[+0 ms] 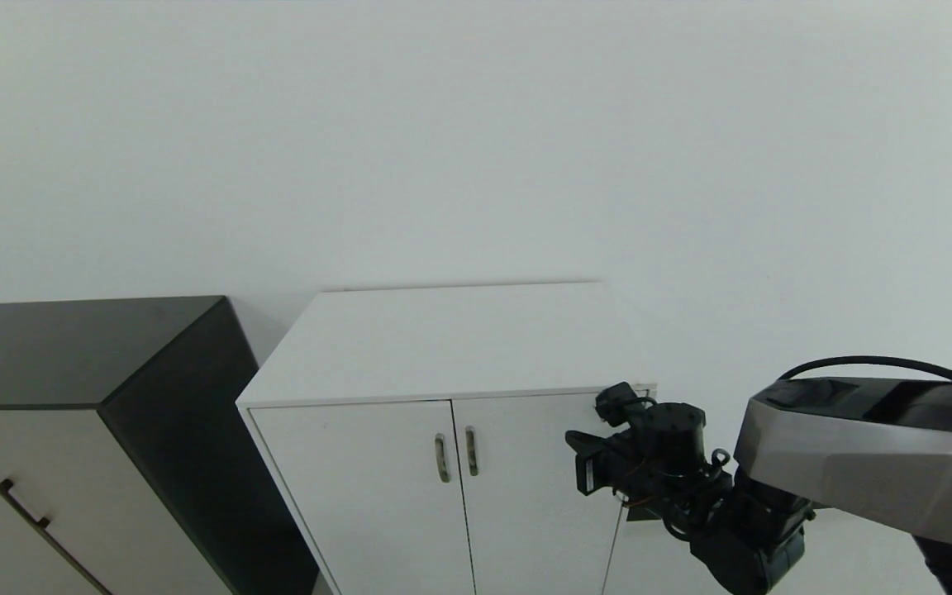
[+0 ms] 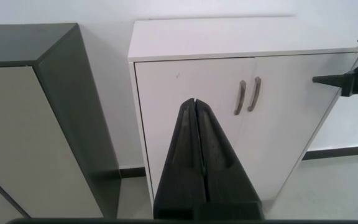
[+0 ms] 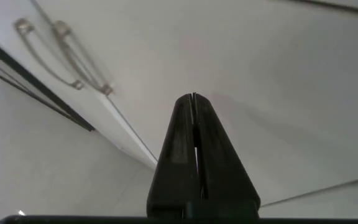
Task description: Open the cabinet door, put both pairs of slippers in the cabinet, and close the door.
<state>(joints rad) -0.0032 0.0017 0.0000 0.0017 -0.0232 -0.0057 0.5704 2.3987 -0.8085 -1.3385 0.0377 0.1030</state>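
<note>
Both doors of the white cabinet (image 1: 443, 347) are shut. The right hand (image 3: 193, 99), fingers pressed together, hangs at 3 o'clock of the handles (image 1: 441, 457). The left hand (image 2: 194, 102) is closed too.

Floor (image 2: 337, 193), white cabinet (image 2: 284, 134), dark cabinet (image 2: 73, 118) alongside

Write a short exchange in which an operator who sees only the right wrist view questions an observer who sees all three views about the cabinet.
Operator: What stands beside the white cabinet?
Observer: A dark cabinet stands close beside it, on the robot's left.
Operator: Where is the left gripper?
Observer: It is shut and empty, short of the left door and pointing at it.
</note>
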